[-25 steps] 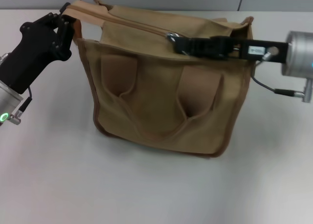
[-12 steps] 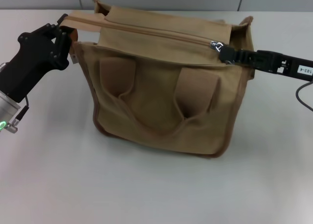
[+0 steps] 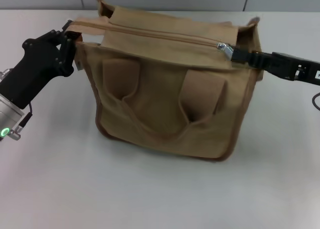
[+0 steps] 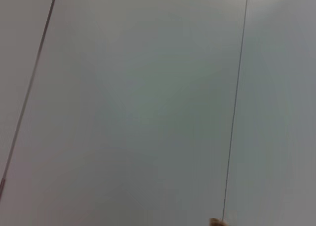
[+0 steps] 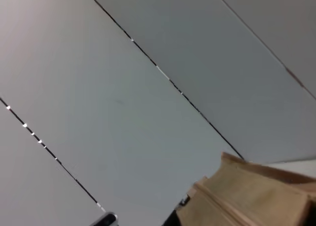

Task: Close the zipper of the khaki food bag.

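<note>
The khaki food bag (image 3: 165, 104) stands upright in the middle of the table in the head view, and one of its corners (image 5: 252, 196) shows in the right wrist view. Its zipper (image 3: 160, 35) runs along the top panel and looks drawn together along its length. The silver pull (image 3: 223, 48) sits at the right end. My right gripper (image 3: 234, 54) reaches in from the right, shut on the pull. At the bag's left top corner my left gripper (image 3: 70, 33) is shut on the tan end of the top panel.
The bag's two handle straps (image 3: 150, 124) hang flat against its front face. Light grey table (image 3: 150, 194) lies all around the bag. A panelled wall (image 4: 148, 102) fills the left wrist view.
My right gripper has drawn the pull from the middle of the top panel to its right end, closing the open gap. The left gripper has held the left corner, shifting only slightly.
</note>
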Robot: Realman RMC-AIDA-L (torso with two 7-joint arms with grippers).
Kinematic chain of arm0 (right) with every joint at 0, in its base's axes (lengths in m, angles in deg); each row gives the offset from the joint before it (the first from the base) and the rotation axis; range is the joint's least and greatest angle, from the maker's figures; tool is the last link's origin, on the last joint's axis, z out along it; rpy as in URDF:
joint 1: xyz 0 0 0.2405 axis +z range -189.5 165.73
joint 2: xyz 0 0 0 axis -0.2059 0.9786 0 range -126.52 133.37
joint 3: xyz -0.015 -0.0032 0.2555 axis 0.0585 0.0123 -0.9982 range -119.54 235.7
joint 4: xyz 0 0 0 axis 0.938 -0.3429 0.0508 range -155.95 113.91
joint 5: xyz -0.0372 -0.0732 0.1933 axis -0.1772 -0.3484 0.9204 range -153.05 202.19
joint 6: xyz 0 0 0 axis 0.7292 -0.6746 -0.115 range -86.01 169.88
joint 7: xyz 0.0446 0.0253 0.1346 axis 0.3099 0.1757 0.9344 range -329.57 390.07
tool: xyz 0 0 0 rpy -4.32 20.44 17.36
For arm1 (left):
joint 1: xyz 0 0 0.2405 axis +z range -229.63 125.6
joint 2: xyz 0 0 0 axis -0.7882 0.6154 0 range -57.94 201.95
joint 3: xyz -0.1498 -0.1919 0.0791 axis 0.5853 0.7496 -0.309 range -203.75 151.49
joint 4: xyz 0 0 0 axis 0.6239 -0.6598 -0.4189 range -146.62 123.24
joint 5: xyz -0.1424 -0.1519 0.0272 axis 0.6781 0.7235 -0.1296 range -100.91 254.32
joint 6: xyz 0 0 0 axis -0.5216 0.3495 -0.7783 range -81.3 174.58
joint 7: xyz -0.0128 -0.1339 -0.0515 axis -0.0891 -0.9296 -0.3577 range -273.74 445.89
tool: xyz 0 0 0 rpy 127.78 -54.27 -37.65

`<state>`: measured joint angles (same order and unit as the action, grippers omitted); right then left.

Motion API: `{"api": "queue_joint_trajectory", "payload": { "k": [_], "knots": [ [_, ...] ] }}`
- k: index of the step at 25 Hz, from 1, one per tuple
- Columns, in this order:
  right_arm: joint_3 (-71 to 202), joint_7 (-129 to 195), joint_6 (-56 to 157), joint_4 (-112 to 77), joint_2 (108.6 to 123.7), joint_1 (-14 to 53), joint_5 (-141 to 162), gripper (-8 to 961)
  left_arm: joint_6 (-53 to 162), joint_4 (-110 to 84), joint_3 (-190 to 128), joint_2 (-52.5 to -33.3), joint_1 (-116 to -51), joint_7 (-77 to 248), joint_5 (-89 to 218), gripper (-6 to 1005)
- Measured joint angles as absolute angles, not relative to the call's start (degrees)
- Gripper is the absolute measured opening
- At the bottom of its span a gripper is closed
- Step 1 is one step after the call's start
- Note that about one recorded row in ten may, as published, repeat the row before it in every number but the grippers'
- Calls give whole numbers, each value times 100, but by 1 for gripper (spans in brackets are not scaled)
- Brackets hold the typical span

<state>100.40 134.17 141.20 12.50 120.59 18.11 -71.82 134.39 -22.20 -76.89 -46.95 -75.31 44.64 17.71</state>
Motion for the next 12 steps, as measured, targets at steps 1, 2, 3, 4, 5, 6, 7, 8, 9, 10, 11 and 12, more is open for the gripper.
{"api": "queue_joint_trajectory", "payload": {
  "k": [1, 2, 3, 4, 5, 6, 7, 8, 9, 10, 11, 12],
  "knots": [
    [9974, 13247, 14168, 1234, 12059, 1792, -7151, 169, 13400, -2199, -7693, -4695, -7542, 4464, 1771, 23],
    [9974, 13247, 14168, 1234, 12059, 1792, -7151, 172, 13400, -2199, -7693, -4695, -7542, 4464, 1771, 23],
    [9940, 13178, 14186, 1232, 12058, 1783, -7144, 176, 13374, -2198, -7693, -4696, -7545, 4464, 1771, 23],
    [9910, 13125, 14198, 1232, 12058, 1776, -7141, 179, 13312, -2197, -7694, -4698, -7553, 4464, 1769, 23],
    [9870, 13070, 14210, 1232, 12058, 1766, -7140, 182, 13312, -2197, -7694, -4698, -7553, 4464, 1769, 23],
    [9828, 13012, 14230, 1231, 12058, 1752, -7137, 186, 13292, -2197, -7693, -4699, -7558, 4464, 1769, 23],
    [9787, 12959, 14245, 1230, 12058, 1736, -7134, 189, 13280, -2197, -7694, -4699, -7562, 4464, 1769, 23],
    [9729, 12894, 14268, 1230, 12058, 1718, -7131, 229, 13265, -2197, -7694, -4698, -7571, 4462, 1768, 23],
    [9672, 12813, 14293, 1229, 12060, 1700, -7130, 268, 13246, -2197, -7694, -4696, -7582, 4454, 1768, 23],
    [9611, 12725, 14319, 1228, 12069, 1686, -7129, 308, 13235, -2197, -7694, -4695, -7589, 4449, 1767, 23],
    [9474, 12467, 14399, 1228, 12092, 1644, -7125, 348, 13221, -2197, -7694, -4693, -7595, 4442, 1767, 23],
    [9474, 12467, 14399, 1228, 12092, 1644, -7125, 387, 13215, -2197, -7694, -4693, -7598, 4437, 1767, 23]
  ]
}}
